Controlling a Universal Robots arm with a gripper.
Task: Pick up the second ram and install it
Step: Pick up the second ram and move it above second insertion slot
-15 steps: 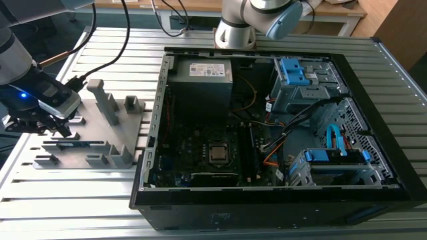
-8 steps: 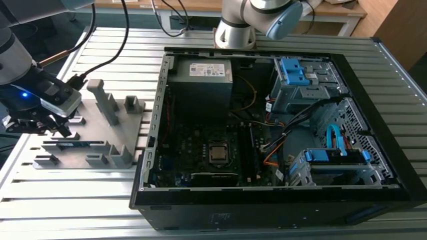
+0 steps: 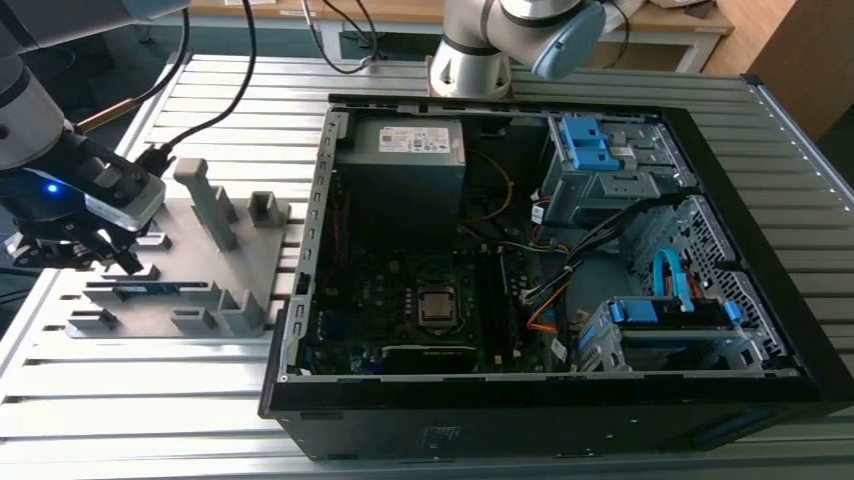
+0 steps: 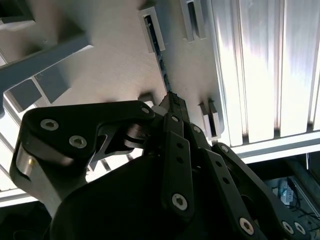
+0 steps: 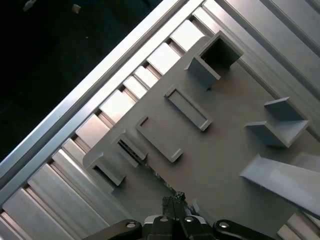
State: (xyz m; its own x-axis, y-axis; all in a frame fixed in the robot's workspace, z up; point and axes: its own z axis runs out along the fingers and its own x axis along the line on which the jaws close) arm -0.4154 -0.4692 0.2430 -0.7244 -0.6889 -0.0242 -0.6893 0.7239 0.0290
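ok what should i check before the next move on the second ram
1. Second ram seated in its holder on the fixture plate: ok.
2. Gripper lined up with the ram: ok, in the second wrist view it sits near the middle of the stick.
3. Ram lifted clear of the holder: not ok, it lies in it.
4. Computer case open on top: ok.
5. Free memory slot on the motherboard: cannot tell.
6. Cables clear of the slots: cannot tell.

Exterior view, 9 o'clock: the fixture (image 3: 184, 255) hides most of the second ram (image 3: 150, 290); second wrist view: the gripper (image 4: 172, 101) covers its end.
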